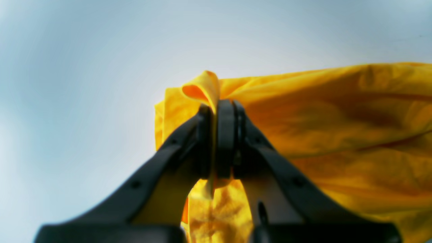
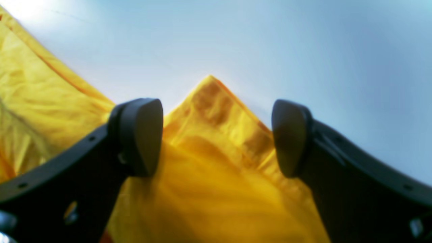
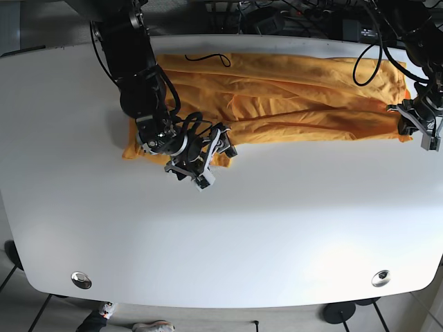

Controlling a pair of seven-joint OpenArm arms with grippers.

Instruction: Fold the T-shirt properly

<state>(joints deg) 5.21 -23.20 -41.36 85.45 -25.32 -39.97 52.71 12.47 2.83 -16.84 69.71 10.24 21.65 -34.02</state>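
Pinching the T-shirt (image 1: 337, 114), left gripper (image 1: 216, 138); right gripper (image 2: 217, 138) spread

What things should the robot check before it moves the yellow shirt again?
1. Left gripper has hold of the T-shirt: ok. Its jaws are shut on a pinch of yellow cloth.
2. Right gripper has hold of the shirt: not ok. Its jaws stand open with a corner of the shirt between them, not pinched.
3. Shirt is lying on the table, not hanging off: ok in the base view.
4. Shirt is smooth: not ok. Long wrinkles run across it.
5. Black cable near the shirt's far edge is out of the way: not ok. It rests on the cloth.
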